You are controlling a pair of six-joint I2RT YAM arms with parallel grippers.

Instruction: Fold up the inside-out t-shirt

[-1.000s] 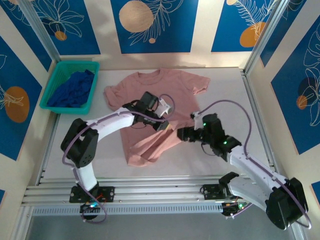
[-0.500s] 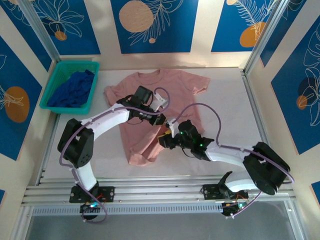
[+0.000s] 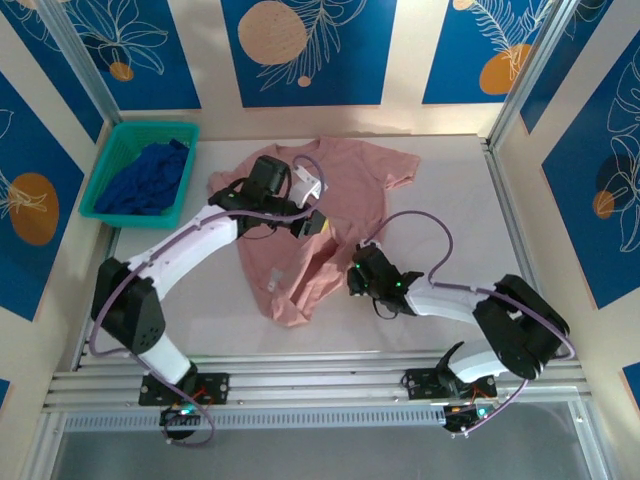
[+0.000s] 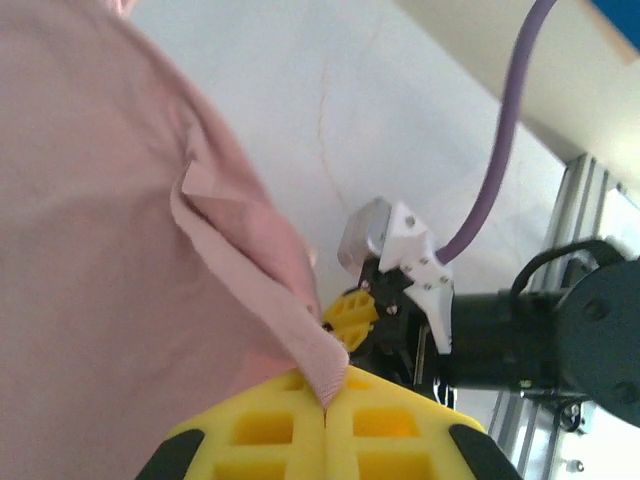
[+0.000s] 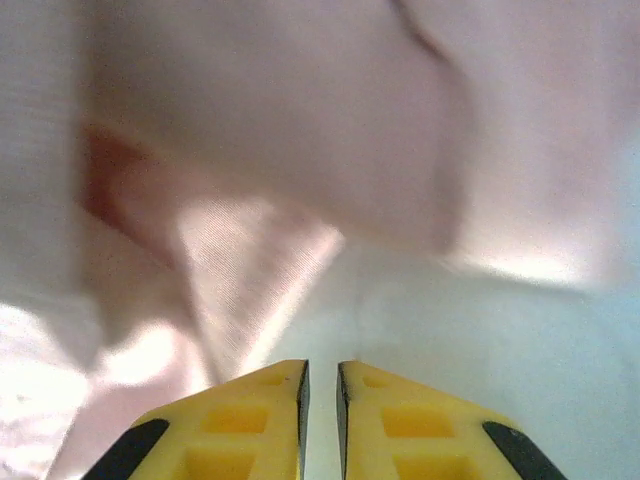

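The table (image 3: 450, 200) carries the inside-out t-shirt (image 3: 350, 185) at its middle. The collar and sleeves lie spread toward 12 o'clock, and the lower body is gathered into a narrow, rumpled tongue pointing to 6 o'clock. At 10 o'clock, well apart from it, a green basket (image 3: 100, 185) holds a dark blue garment (image 3: 150, 180).

The left tool (image 4: 327, 395) is clamped tight on a hemmed edge of the pink cloth, which stands up in a ridge from between its pads. In the top view the same tool (image 3: 315, 224) sits over the shirt's middle.

The right tool (image 5: 322, 368) has its jaws almost together, with only a thin slit between them and no cloth seen in it. It lies low on the table at the shirt's 4 o'clock edge (image 3: 356, 280), just beside the fabric. Whether it nips that edge I cannot tell.

The work looks early: the hem is being gathered for opening or spreading, and no fold is laid yet. Next, the right tool needs a sure pinch on the hem opposite the left, and then both should lift together.
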